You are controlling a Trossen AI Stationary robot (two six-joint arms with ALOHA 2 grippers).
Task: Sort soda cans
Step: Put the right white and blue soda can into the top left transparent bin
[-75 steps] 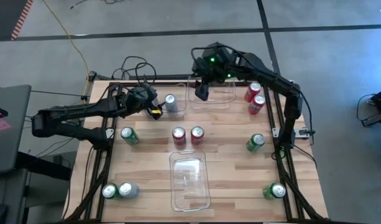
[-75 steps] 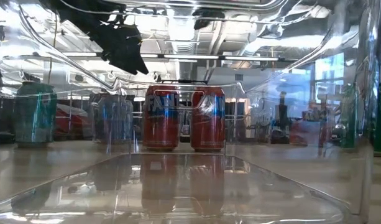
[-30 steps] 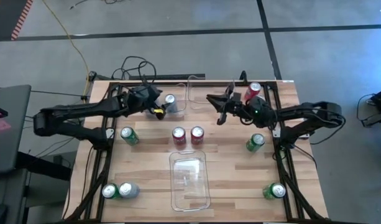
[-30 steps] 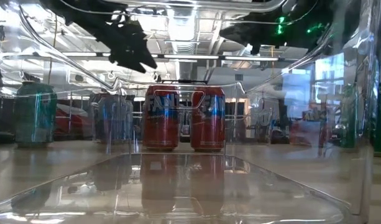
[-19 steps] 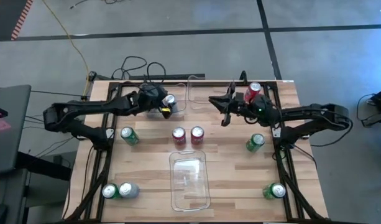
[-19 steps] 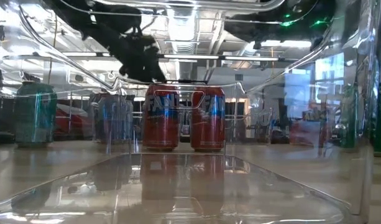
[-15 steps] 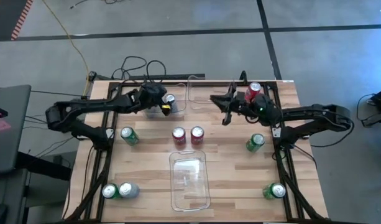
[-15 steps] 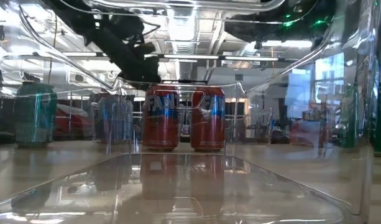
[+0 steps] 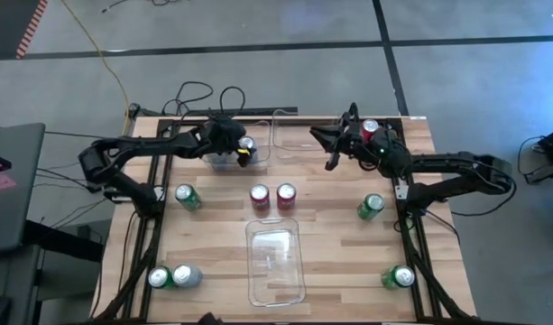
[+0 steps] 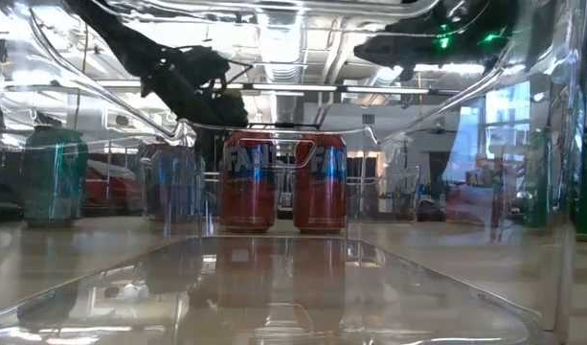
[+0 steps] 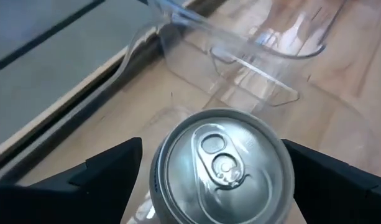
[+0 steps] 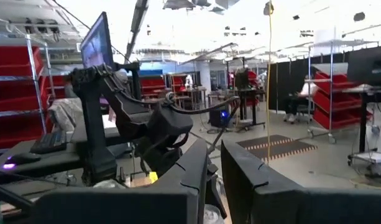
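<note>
My left gripper (image 9: 241, 151) (image 11: 220, 186) is open, with one finger on either side of an upright silver-grey can (image 9: 247, 144) (image 11: 222, 163) near the table's far edge. Touch does not show. My right gripper (image 9: 327, 150) (image 12: 214, 171) is shut, holds nothing and hangs level above the table, right of the far clear bin (image 9: 303, 135). Two red cans (image 9: 259, 195) (image 9: 285, 195) stand on their bases at the table's middle, also plain in the low view (image 10: 248, 182) (image 10: 320, 182). Another red can (image 9: 371, 128) stands behind the right arm.
Green cans stand at the left (image 9: 187, 196), the right (image 9: 371, 206) and the near right corner (image 9: 400, 276). A green (image 9: 159, 276) and a silver can (image 9: 184, 275) sit at the near left corner. A clear bin (image 9: 274, 262) lies near centre. A clear bin wall (image 11: 252, 50) stands beyond the silver can.
My left gripper has moved toward the table's right and far edge, onto the silver-grey can, and its fingers now stand on both sides of the can's top. My right gripper has moved well toward the right. No can has moved.
</note>
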